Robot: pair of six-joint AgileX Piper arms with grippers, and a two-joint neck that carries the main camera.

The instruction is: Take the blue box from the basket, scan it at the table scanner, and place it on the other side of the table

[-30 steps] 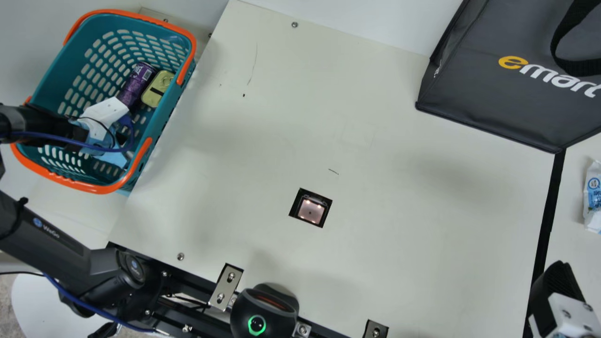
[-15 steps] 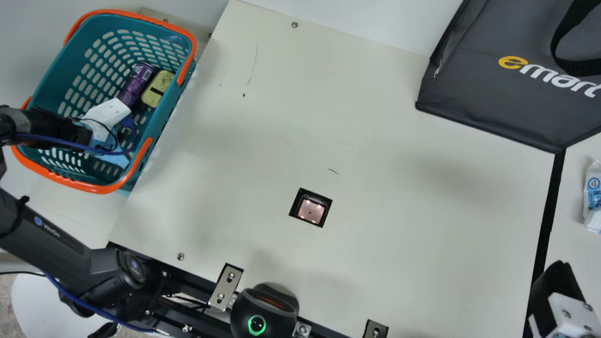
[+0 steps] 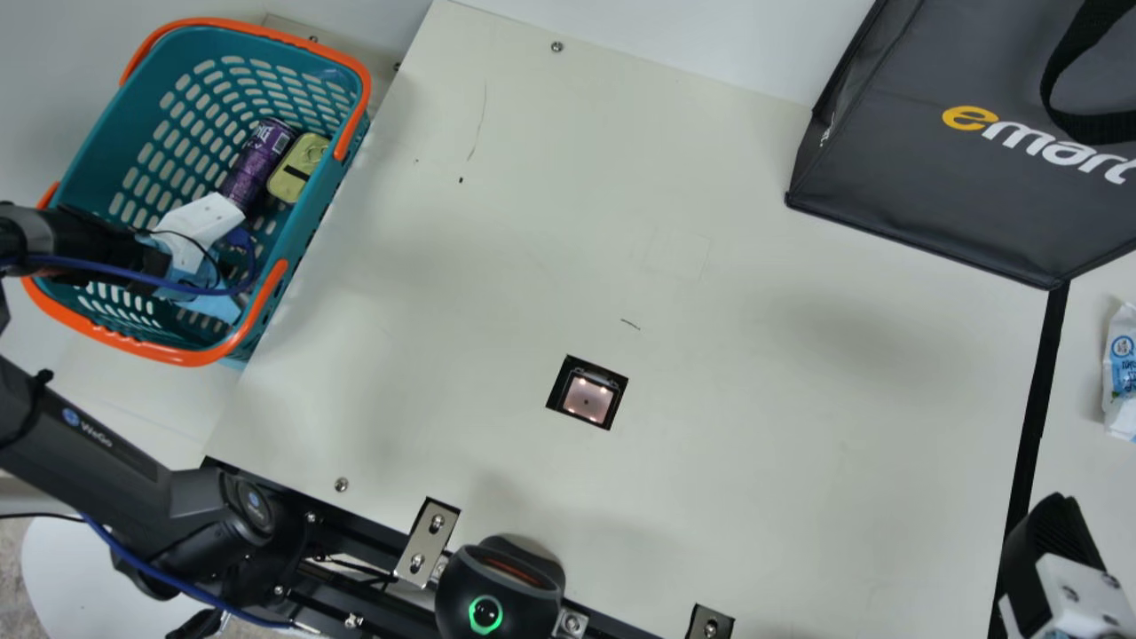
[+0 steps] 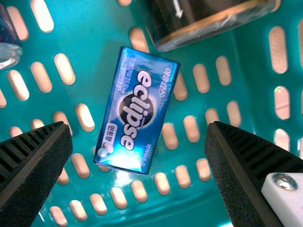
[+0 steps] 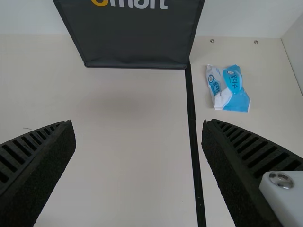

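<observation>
The blue box (image 4: 137,111) lies flat on the floor of the green basket (image 3: 133,115). A can (image 4: 203,21) lies just beside it. The left gripper (image 3: 200,222) is down in the basket, and in its own wrist view its two fingers are wide apart, one on each side of the box. They do not touch the box, and they hold nothing. A purple can (image 3: 257,164) and a yellow tin (image 3: 299,169) lie side by side in the basket too. The right gripper (image 3: 1056,541) is over the other side of the counter (image 3: 754,444). It is wide open and holds nothing. The table scanner (image 3: 586,398) glows pink in its little square hole. A big dark bag (image 3: 958,195) sits at the far side, and a blue and white packet (image 5: 229,90) lies past the black line (image 5: 193,127).
</observation>
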